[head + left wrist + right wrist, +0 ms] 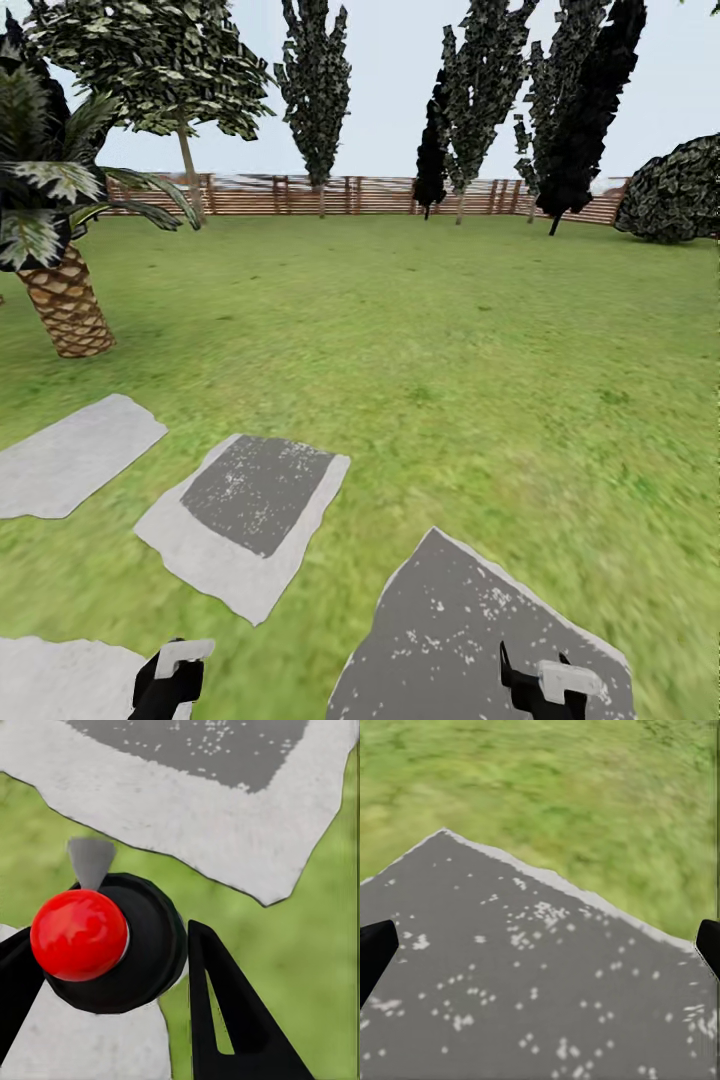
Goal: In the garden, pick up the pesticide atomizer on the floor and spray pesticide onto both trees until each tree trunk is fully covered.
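The left gripper (112,967), low in the left wrist frame, is clamped around a black sprayer (142,945) with a red ball top (79,935); its grey nozzle (91,860) points toward a pale paving slab (187,817) at the top, the body's long axis running away from the camera. In the head view both arms sit low at the bottom edge, the right gripper (545,685) spread wide and empty over a dark slab (450,610), lawn (450,350) and a slatted fence (330,195) filling the frame beyond.

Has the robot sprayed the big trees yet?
Not yet. The picking up looks done: the left tool is shut on the sprayer with its red ball top. The right tool is open above a grey paving stone. Still left: reaching the thick trunks and spraying both.
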